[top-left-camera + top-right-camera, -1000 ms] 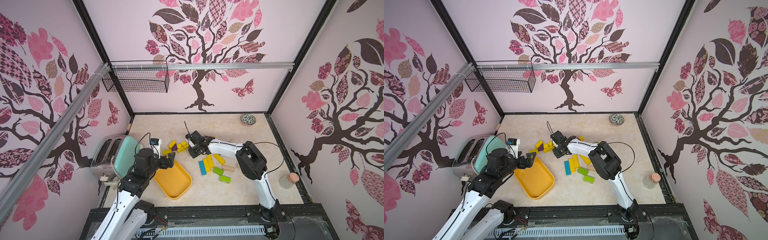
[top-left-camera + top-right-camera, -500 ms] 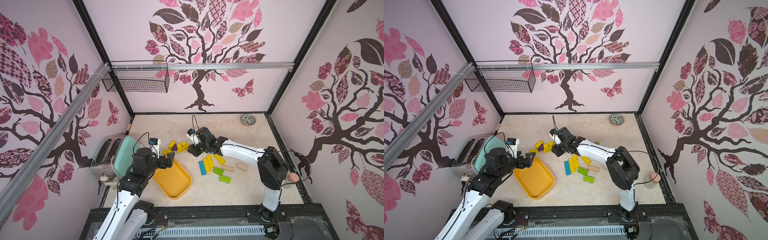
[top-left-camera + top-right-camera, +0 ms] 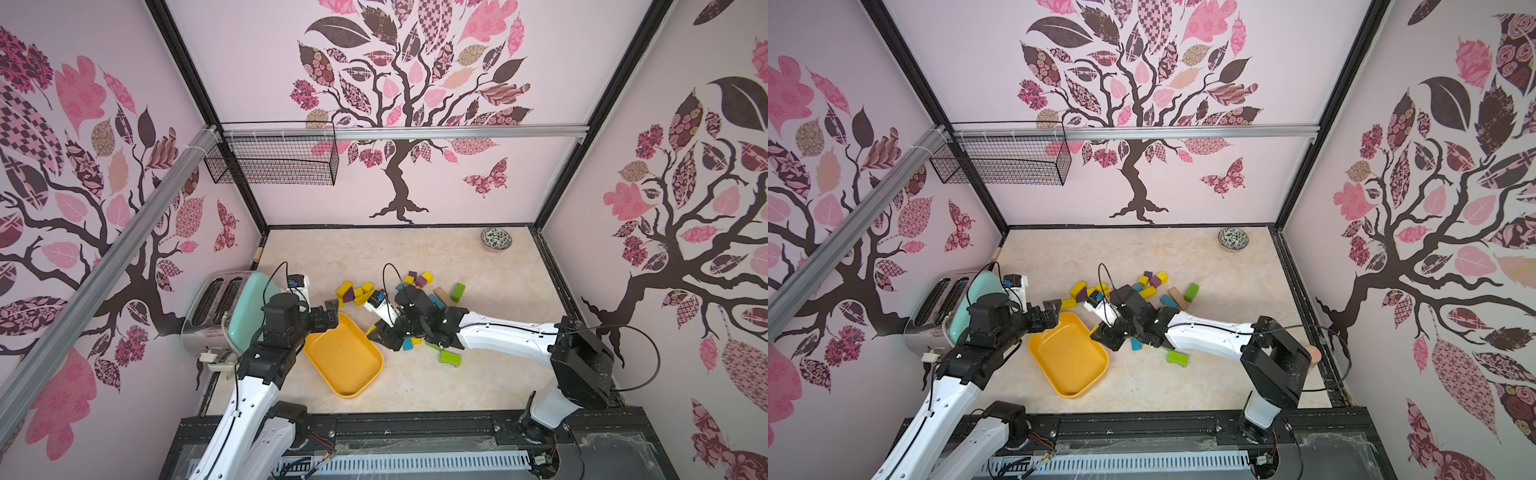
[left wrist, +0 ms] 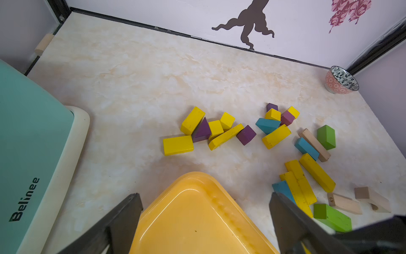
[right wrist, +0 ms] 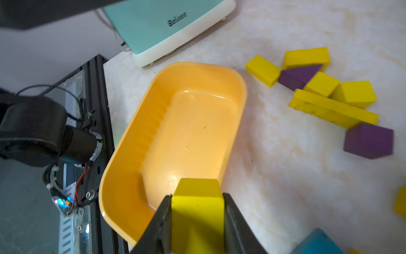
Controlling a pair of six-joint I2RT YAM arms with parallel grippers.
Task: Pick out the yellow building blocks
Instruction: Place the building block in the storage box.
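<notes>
Clamping a yellow block (image 5: 197, 209) tight between its jaws, the right gripper (image 5: 197, 196) hangs just over the rim of the orange tray (image 5: 114, 167), block not in there yet. Left gripper (image 4: 203, 195) sits wide open over another corner of that tray, holding nothing, and the other yellow blocks (image 4: 226, 136) are scattered on the tabletop (image 4: 153, 77) just past the tray, mixed in with purple blocks (image 4: 246, 134).

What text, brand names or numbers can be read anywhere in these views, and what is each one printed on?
"Belinee": brand on the mint-green side of the toaster, also legible in the right wrist view.
"69": small number on the face of a pale wooden block, seen sideways.
No other text shows; in both top views these markings are too small to read.
</notes>
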